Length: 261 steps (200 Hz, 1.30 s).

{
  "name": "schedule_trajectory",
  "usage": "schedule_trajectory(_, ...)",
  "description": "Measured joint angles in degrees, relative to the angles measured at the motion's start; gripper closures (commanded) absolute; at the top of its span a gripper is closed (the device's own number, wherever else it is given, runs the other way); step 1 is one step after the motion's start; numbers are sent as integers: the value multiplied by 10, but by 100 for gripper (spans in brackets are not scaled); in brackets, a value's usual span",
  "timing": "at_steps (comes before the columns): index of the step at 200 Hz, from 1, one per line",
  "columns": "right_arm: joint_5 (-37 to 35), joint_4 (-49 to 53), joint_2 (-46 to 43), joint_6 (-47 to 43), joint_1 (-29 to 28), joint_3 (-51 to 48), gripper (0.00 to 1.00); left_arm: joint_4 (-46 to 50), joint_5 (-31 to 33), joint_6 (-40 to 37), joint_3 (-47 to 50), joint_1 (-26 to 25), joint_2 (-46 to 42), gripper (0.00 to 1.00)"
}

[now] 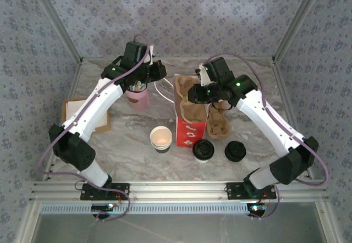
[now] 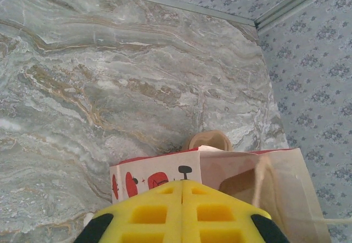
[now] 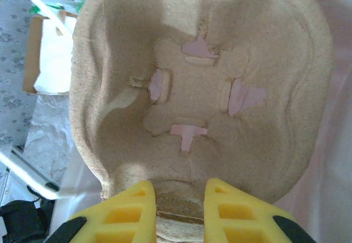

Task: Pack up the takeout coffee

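The right gripper (image 3: 180,186) is clamped on the near rim of the pulp cup carrier (image 3: 198,89), with the rim's brown edge pinched between its two yellow fingers. The carrier well in the right wrist view is bare moulded pulp with four cut flaps, and pink shows through the slits. In the top view the carrier (image 1: 185,106) sits tilted in the mouth of a paper bag, above the marble table (image 1: 126,144). The takeout coffee (image 1: 202,149), with its black lid on, stands upright on the table on the arm-base side of the carrier, apart from it and outside its wells. Just right of the coffee, also nearer the bases than the carrier, lies a loose black lid (image 1: 235,151). Between the coffee and the carrier is the bag's red printed front (image 1: 190,132). Left of the bag stands a stack of white paper cups (image 1: 160,138), open-topped, its pale inside showing. The left gripper (image 2: 182,185) has its fingers pressed flat together beside the paper bag (image 2: 159,178) printed with red figures. The bag's mouth gapes, and the part of its inside in view is plain paper with a tan handle (image 2: 258,185) across it. The bag stands around the carrier. A flat cardboard tray (image 1: 82,116) lies well to the carrier's left.
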State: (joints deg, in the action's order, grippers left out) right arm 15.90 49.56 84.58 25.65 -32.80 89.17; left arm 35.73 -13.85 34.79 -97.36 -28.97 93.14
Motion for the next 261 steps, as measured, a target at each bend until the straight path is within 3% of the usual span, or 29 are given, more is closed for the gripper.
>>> schedule_trajectory(52, -18, 43, 40, 11, 4, 44, 79, -3, -6, 3, 0, 0, 0, 100)
schedule_trajectory(118, -99, 110, 97, 21, -2, 126, 79, -24, -21, 4, 24, 0, -1, 100)
schedule_trajectory(261, -257, 255, 227, 19, -78, 274, 78, -28, -29, 9, 38, -1, -9, 100)
